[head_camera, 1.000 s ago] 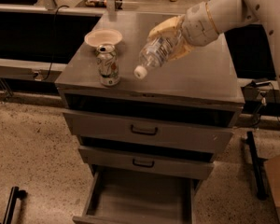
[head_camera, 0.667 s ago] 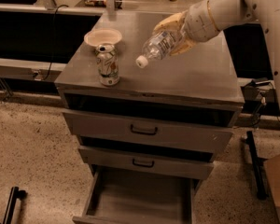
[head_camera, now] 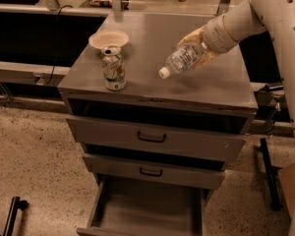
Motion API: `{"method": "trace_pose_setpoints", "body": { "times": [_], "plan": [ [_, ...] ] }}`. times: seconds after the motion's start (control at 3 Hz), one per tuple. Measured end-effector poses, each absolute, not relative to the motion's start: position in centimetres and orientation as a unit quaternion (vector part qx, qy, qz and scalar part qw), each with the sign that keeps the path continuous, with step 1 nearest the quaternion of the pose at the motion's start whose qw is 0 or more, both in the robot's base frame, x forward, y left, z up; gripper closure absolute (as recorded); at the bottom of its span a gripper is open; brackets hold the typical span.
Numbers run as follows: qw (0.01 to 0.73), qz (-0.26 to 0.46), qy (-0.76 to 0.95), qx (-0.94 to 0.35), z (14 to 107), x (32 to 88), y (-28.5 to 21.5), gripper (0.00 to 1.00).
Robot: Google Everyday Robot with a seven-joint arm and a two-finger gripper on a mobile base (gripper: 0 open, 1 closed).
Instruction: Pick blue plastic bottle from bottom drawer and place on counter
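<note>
The blue plastic bottle is clear with a white cap. It hangs tilted, cap down and to the left, a little above the counter. My gripper is opening at the bottle's base end, over the right half of the counter. The arm comes in from the upper right. The bottom drawer stands pulled open below, with a bare grey floor.
A white-and-green drink can stands near the counter's front left. A pale bowl sits behind it. Two shut drawer fronts with black handles are above the open drawer. A black stand is on the floor at right.
The gripper and bottle have shifted down and to the right over the counter. The bottle keeps its cap-down tilt. The can and bowl have not moved.
</note>
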State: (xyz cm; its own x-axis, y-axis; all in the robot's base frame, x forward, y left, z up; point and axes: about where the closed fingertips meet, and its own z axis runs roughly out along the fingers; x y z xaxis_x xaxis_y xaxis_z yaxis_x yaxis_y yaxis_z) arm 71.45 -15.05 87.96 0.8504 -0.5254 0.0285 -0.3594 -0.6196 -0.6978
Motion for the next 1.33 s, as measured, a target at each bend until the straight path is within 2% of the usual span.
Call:
{"method": "trace_pose_setpoints", "body": {
  "times": [1.0,1.33],
  "plan": [
    [0.359,-0.112,0.247,-0.893,87.22,71.89,-14.54,0.13],
    [0.36,-0.112,0.246,-0.893,87.04,72.01,-14.32,0.0]
  ]
}}
